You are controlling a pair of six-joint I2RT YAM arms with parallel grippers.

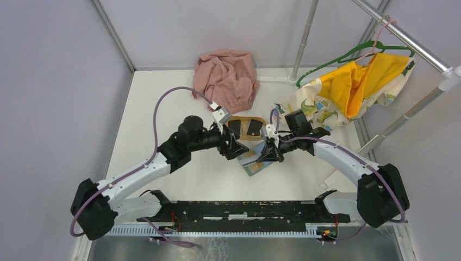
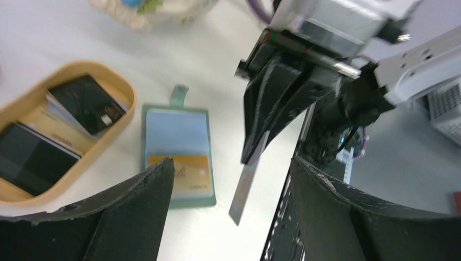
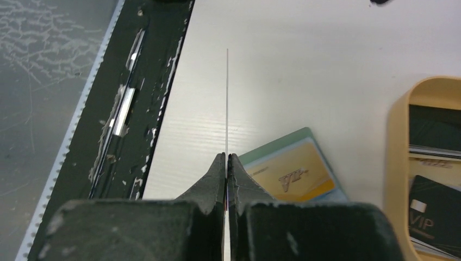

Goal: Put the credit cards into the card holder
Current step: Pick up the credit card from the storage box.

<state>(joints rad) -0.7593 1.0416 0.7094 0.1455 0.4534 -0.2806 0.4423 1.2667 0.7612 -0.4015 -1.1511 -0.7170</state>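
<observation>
Right wrist view: the right end effector (image 3: pixel 226 157) is clenched on a thin credit card (image 3: pixel 226 98), seen edge-on and sticking straight out past its tips above the surface (image 3: pixel 326 65). Just beside those tips lies the open card holder (image 3: pixel 272 145), with a gold card (image 3: pixel 291 176) on its inner face. Left end effector (image 2: pixel 231 163) is released, its fingers spread wide around nothing, facing the right one. Black cards (image 2: pixel 87 103) sit in a tan tray (image 3: pixel 397 141) beyond the holder.
</observation>
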